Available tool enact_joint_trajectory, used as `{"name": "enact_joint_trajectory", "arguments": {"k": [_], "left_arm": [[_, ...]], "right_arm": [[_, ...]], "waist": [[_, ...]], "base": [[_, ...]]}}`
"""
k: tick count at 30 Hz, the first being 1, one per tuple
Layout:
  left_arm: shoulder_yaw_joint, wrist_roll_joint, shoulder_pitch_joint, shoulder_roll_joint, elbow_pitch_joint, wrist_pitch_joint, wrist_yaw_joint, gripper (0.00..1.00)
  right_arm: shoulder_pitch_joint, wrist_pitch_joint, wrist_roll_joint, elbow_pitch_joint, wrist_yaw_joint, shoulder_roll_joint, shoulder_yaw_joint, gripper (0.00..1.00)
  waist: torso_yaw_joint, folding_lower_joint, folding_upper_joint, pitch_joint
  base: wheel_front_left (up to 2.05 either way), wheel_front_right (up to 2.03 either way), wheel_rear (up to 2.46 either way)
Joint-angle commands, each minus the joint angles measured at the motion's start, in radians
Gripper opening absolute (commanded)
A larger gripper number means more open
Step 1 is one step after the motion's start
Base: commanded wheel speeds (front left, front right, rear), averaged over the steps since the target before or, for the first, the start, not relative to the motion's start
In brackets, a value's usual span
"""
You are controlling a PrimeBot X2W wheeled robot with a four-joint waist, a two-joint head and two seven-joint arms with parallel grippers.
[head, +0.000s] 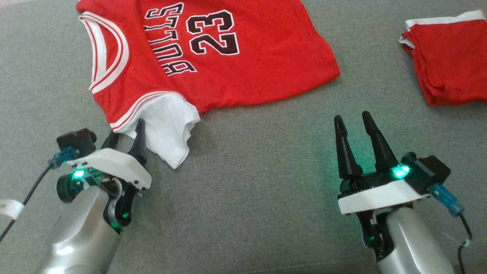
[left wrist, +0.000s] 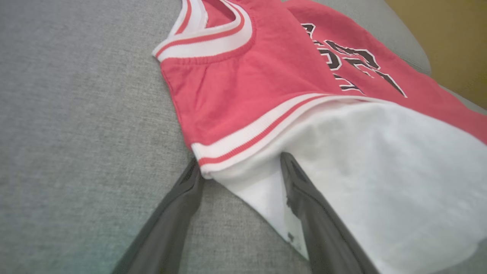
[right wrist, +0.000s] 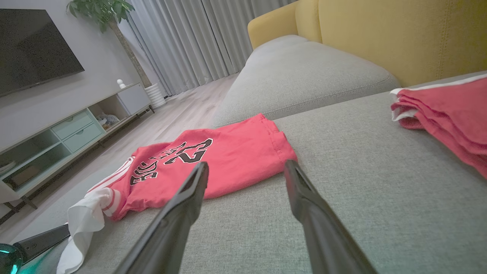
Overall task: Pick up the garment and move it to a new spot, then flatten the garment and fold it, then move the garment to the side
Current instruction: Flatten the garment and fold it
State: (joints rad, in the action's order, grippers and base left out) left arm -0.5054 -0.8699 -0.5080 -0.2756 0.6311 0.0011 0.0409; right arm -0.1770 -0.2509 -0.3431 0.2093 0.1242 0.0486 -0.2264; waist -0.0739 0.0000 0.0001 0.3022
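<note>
Jersey (head: 228, 76) on sofa (head: 247, 171), left claw (head: 125, 131) spread at its white sleeve (head: 171, 125)

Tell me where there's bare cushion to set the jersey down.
Bare grey cushion lies between the left tool and right tool, below the jersey. A narrower strip separates jersey and folded red garment. Crowded around the white sleeve.

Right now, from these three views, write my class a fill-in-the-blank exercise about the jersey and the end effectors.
The red jersey bears the number ____. Its sleeve is coloured ____. The left end effector stands ____ at that sleeve's edge. The folded red garment lies on the robot's ____ side.
Missing: 23; white; open; right.
</note>
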Motion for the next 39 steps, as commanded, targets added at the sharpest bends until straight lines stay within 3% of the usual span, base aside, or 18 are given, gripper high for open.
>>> {"name": "enact_joint_trajectory", "arguments": {"k": [1,2,3,11,17,26,27,28,29,35,39], "left_arm": [[0.016,-0.009,-0.002,-0.005,0.008,0.028,-0.010,0.79],[0.016,-0.011,-0.004,-0.002,0.011,0.029,-0.014,0.30],[0.016,-0.013,-0.006,-0.001,0.014,0.028,-0.018,0.00],[0.017,0.008,-0.017,-0.031,0.034,-0.018,-0.025,0.00],[0.056,0.031,-0.043,-0.111,0.031,-0.069,0.009,0.00],[0.069,0.053,-0.044,-0.161,0.001,-0.103,0.037,0.00],[0.068,0.059,-0.042,-0.161,-0.005,-0.118,0.041,0.04],[0.064,0.067,-0.037,-0.160,-0.011,-0.135,0.042,0.78],[0.062,0.071,-0.031,-0.155,-0.017,-0.150,0.043,1.00],[0.053,0.111,0.038,-0.122,-0.101,-0.240,0.063,1.00],[0.025,0.221,0.093,-0.115,-0.205,-0.260,0.117,1.00]], "right_arm": [[-0.025,-0.011,-0.005,-0.034,0.007,0.002,-0.028,1.00],[-0.025,-0.011,-0.005,-0.033,0.007,0.002,-0.028,1.00],[-0.025,-0.011,-0.006,-0.032,0.007,0.002,-0.028,1.00],[-0.023,-0.011,-0.014,-0.024,0.007,0.002,-0.032,1.00],[-0.016,-0.011,-0.020,-0.013,0.007,0.002,-0.041,1.00],[-0.011,-0.011,-0.025,-0.001,0.007,0.002,-0.049,1.00],[-0.010,-0.011,-0.024,0.000,0.007,0.002,-0.050,1.00],[-0.010,-0.011,-0.024,0.001,0.007,0.002,-0.052,1.00],[-0.010,-0.011,-0.023,0.002,0.007,0.002,-0.054,1.00],[0.001,-0.011,-0.017,0.007,0.007,0.002,-0.041,1.00],[0.011,-0.011,-0.005,0.002,0.007,0.002,-0.023,1.00]], "waist": [[-0.001,0.0000,-0.0001,0.000],[-0.001,0.0000,-0.0001,-0.001],[0.000,0.0000,-0.0001,-0.003],[0.016,0.0000,-0.0001,-0.039],[0.027,0.0000,-0.0001,-0.070],[0.034,0.0000,-0.0001,-0.099],[0.035,0.0000,-0.0001,-0.101],[0.036,0.0000,-0.0001,-0.103],[0.037,0.0000,-0.0001,-0.105],[0.057,0.0000,-0.0001,-0.133],[0.084,0.0000,-0.0001,-0.141]], "base": [[0.00,0.00,0.00],[0.00,0.00,0.00],[0.00,0.00,0.00],[0.00,0.00,0.00],[0.00,0.00,0.00],[0.00,0.00,0.00],[0.00,0.00,0.00],[0.00,0.00,0.00],[0.00,0.00,0.00],[0.00,0.00,0.00],[0.00,0.00,0.00]]}}
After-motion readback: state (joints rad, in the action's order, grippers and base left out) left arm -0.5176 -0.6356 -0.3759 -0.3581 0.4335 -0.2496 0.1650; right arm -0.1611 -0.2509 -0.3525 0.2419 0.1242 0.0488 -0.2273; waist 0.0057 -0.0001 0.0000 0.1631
